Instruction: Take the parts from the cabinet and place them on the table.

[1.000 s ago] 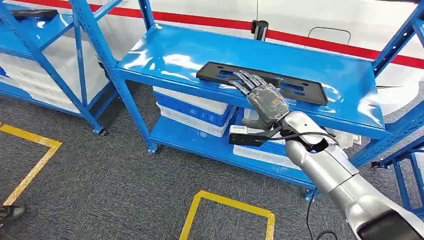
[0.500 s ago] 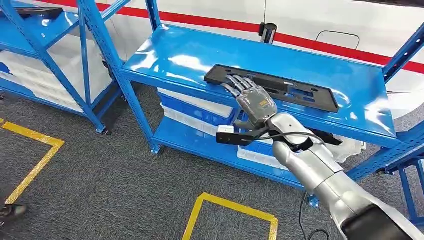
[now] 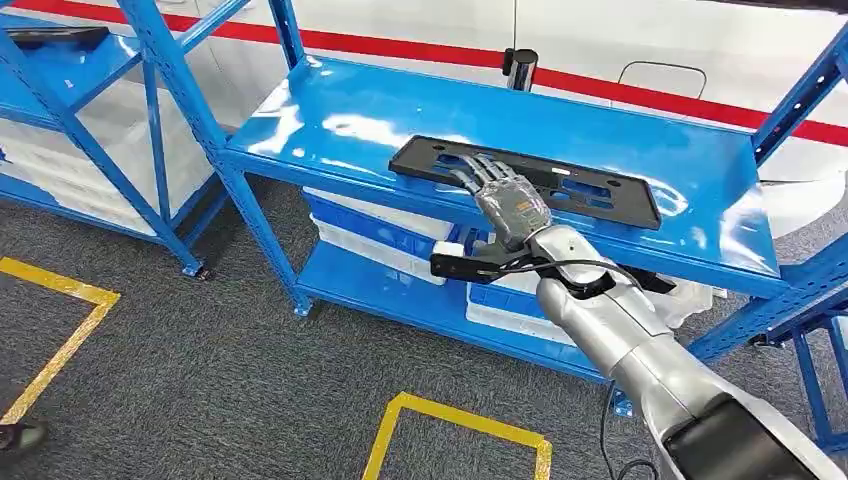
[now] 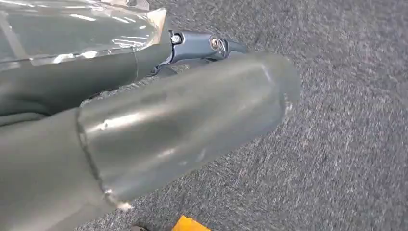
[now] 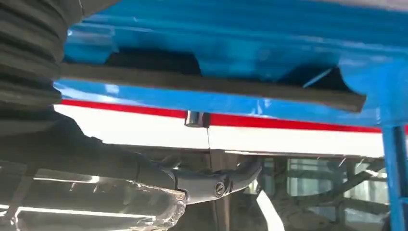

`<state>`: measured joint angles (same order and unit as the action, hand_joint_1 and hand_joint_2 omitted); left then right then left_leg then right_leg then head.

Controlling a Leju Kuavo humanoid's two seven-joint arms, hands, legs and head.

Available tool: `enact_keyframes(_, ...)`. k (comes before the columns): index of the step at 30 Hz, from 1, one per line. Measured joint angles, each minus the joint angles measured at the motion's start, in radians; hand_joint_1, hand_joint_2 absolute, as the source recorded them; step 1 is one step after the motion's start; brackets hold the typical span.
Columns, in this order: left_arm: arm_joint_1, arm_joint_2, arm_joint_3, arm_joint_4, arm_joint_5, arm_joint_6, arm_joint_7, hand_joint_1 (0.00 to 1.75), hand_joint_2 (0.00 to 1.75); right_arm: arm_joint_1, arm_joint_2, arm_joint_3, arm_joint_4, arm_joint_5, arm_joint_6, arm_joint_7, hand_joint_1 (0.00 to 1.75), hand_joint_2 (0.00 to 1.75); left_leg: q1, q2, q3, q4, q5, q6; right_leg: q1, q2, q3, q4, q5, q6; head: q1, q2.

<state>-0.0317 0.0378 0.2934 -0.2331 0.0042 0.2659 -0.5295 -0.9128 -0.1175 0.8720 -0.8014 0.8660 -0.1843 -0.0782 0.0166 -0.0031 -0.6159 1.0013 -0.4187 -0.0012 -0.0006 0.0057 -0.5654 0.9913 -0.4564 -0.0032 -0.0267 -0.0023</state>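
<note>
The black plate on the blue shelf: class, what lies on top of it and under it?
The right hand rests its fingers on the black plate. Beneath is the blue shelf. The plate's surface under the fingers is hidden.

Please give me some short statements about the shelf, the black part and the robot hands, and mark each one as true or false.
1. The black part lies flat on the top blue shelf. True.
2. The right hand rests on the black part with its fingers spread. True.
3. The black part has been lifted clear of the shelf. False: it lies on it.
4. The left hand holds a part. False: it hangs over grey carpet.
5. White and blue crates sit on the lower shelf. True.
</note>
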Motion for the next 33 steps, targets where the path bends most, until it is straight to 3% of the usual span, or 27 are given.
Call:
enact_keyframes(3,0.001,0.001,0.002,0.000,0.000,-0.002,-0.003,0.00,0.00,-0.014,0.007,-0.011,0.039,0.003,-0.002,0.009,0.00,1.75,-0.007,-0.001,-0.001,0.001,-0.002,0.015,-0.003,-0.001,0.002,-0.006,-0.002,0.013,0.000,0.000)
enact_keyframes(4,0.001,0.001,0.003,0.000,0.000,-0.003,-0.005,0.00,0.00,-0.016,0.009,-0.020,0.051,0.003,-0.006,0.012,0.00,1.75,0.001,0.000,0.008,-0.010,0.004,0.025,0.003,-0.002,-0.005,-0.001,-0.008,0.020,0.000,0.000)
enact_keyframes(5,0.001,0.001,0.003,0.000,0.000,-0.004,-0.006,0.00,0.00,-0.021,0.008,-0.031,0.064,0.008,-0.019,0.016,0.00,1.75,-0.001,-0.001,0.013,-0.014,0.004,0.029,-0.003,-0.004,-0.015,0.029,-0.022,0.022,0.002,0.000)
enact_keyframes(6,0.000,0.002,0.005,0.000,0.000,-0.004,-0.007,0.00,0.00,-0.029,0.011,-0.036,0.081,0.014,-0.024,0.023,0.00,1.75,-0.001,0.000,0.014,-0.013,0.001,0.037,-0.003,-0.004,-0.055,0.104,-0.054,0.016,0.003,0.000)
enact_keyframes(8,0.000,0.002,0.006,0.000,0.000,-0.004,-0.008,0.00,0.00,-0.030,0.013,-0.041,0.115,0.014,-0.027,0.033,0.00,1.75,-0.002,-0.001,0.017,-0.013,-0.003,0.042,-0.005,-0.004,-0.146,0.266,-0.106,0.013,0.004,0.000)
enact_keyframes(9,0.000,0.002,0.007,0.000,0.000,-0.004,-0.008,0.00,0.00,-0.028,0.013,-0.047,0.127,0.012,-0.030,0.035,0.00,1.75,-0.002,-0.002,0.018,-0.013,-0.005,0.043,-0.006,-0.004,-0.175,0.313,-0.113,0.017,0.004,0.000)
enact_keyframes(10,0.001,0.001,0.007,0.000,0.000,-0.004,-0.009,0.00,0.00,-0.026,0.014,-0.053,0.138,0.010,-0.031,0.038,0.00,1.75,-0.002,-0.005,0.019,-0.013,-0.006,0.043,-0.007,-0.004,-0.185,0.314,-0.101,0.023,0.003,0.000)
enact_keyframes(11,0.002,0.001,0.008,0.000,0.000,-0.004,-0.009,0.00,0.00,-0.027,0.014,-0.055,0.145,0.010,-0.032,0.039,0.00,1.75,-0.002,-0.006,0.022,-0.012,-0.009,0.041,-0.007,-0.004,-0.168,0.267,-0.072,0.031,0.005,0.000)
enact_keyframes(13,0.002,0.001,0.008,0.000,0.000,-0.004,-0.010,0.00,0.00,-0.031,0.014,-0.064,0.154,0.009,-0.034,0.040,0.00,1.75,0.000,-0.007,0.034,-0.012,-0.017,0.033,-0.013,-0.006,-0.080,0.074,0.013,0.046,0.004,0.000)
enact_keyframes(14,0.002,0.001,0.008,0.000,0.000,-0.004,-0.010,0.00,0.00,-0.034,0.015,-0.069,0.159,0.008,-0.034,0.040,0.00,1.75,-0.001,-0.008,0.036,-0.012,-0.021,0.027,-0.013,-0.010,-0.052,0.006,0.033,0.042,0.006,0.000)
enact_keyframes(15,0.002,0.002,0.008,0.000,0.000,-0.004,-0.010,0.00,0.00,-0.036,0.019,-0.069,0.162,0.008,-0.035,0.040,0.00,1.75,-0.009,-0.007,0.034,-0.007,-0.027,0.019,-0.009,-0.007,-0.040,0.002,0.038,0.033,0.005,0.000)
enact_keyframes(18,0.002,0.001,0.008,0.000,0.002,-0.003,-0.011,0.00,0.00,-0.036,0.022,-0.072,0.171,0.016,-0.042,0.041,0.00,1.75,-0.001,-0.005,0.038,-0.011,-0.030,0.006,-0.004,-0.004,-0.044,0.005,0.034,0.013,0.006,0.000)
enact_keyframes(19,0.002,0.002,0.008,0.000,0.002,-0.003,-0.011,0.00,0.00,-0.039,0.023,-0.074,0.172,0.020,-0.045,0.042,0.00,1.75,0.000,-0.004,0.038,-0.008,-0.036,-0.001,-0.015,-0.004,-0.037,-0.001,0.038,0.004,0.005,0.000)
enact_keyframes(20,0.002,0.001,0.008,0.000,0.002,-0.003,-0.011,0.00,0.00,-0.043,0.024,-0.077,0.175,0.024,-0.048,0.045,0.00,1.75,0.002,-0.003,0.026,0.013,-0.049,-0.006,-0.016,-0.003,-0.033,-0.002,0.036,-0.002,0.005,0.000)
enact_keyframes(21,0.002,0.002,0.008,0.000,0.002,-0.002,-0.012,0.00,0.00,-0.047,0.026,-0.077,0.177,0.025,-0.051,0.045,0.00,1.75,0.004,-0.001,0.002,0.068,-0.079,-0.011,-0.016,-0.003,-0.029,-0.002,0.032,-0.010,-0.003,0.000)
enact_keyframes(23,0.002,0.003,0.008,0.000,0.002,-0.002,-0.013,0.00,0.00,-0.046,0.032,-0.078,0.183,0.023,-0.052,0.044,0.00,1.75,0.004,-0.001,-0.075,0.216,-0.139,-0.018,-0.012,-0.003,-0.024,-0.002,0.028,-0.016,-0.001,0.000)
enact_keyframes(24,0.003,0.002,0.008,0.001,0.002,-0.002,-0.013,0.00,0.00,-0.044,0.034,-0.078,0.188,0.023,-0.052,0.043,0.00,1.75,0.005,-0.001,-0.116,0.281,-0.158,-0.020,-0.010,-0.003,-0.022,-0.002,0.025,-0.019,-0.002,0.000)
enact_keyframes(25,0.004,0.002,0.008,0.001,0.002,-0.002,-0.013,0.00,0.00,-0.041,0.034,-0.078,0.191,0.023,-0.052,0.043,0.00,1.75,0.005,0.000,-0.138,0.302,-0.149,-0.020,-0.008,-0.003,-0.020,-0.001,0.024,-0.021,0.000,0.000)
enact_keyframes(26,0.004,0.002,0.008,0.001,0.002,-0.002,-0.013,0.00,0.00,-0.041,0.036,-0.079,0.194,0.023,-0.052,0.042,0.00,1.75,0.005,0.000,-0.132,0.270,-0.116,-0.018,-0.007,-0.002,-0.017,-0.001,0.022,-0.023,-0.002,0.000)
enact_keyframes(27,0.004,0.002,0.008,0.001,0.002,-0.002,-0.013,0.00,0.00,-0.041,0.037,-0.080,0.197,0.023,-0.052,0.042,0.00,1.75,0.004,0.000,-0.105,0.205,-0.071,-0.014,-0.005,-0.001,-0.013,-0.001,0.019,-0.022,-0.001,0.000)
enact_keyframes(29,0.003,0.002,0.008,0.001,0.002,-0.001,-0.013,0.00,0.00,-0.044,0.043,-0.085,0.202,0.026,-0.052,0.038,0.00,1.75,0.002,-0.001,-0.019,0.026,0.014,0.004,-0.004,0.002,-0.004,-0.002,0.013,-0.019,-0.001,0.000)
enact_keyframes(30,0.002,0.003,0.008,0.001,0.003,0.000,-0.013,0.00,0.00,-0.046,0.045,-0.085,0.204,0.027,-0.053,0.037,0.00,1.75,-0.004,0.000,-0.003,0.000,-0.001,0.008,0.008,0.003,-0.005,0.001,0.009,-0.012,0.000,0.000)
enact_keyframes(33,0.002,0.003,0.008,0.001,0.005,0.000,-0.014,0.00,0.00,-0.046,0.047,-0.091,0.212,0.025,-0.053,0.029,0.00,1.75,-0.010,0.000,0.001,0.000,-0.004,0.018,0.002,0.004,-0.005,-0.003,0.006,-0.001,0.000,0.000)
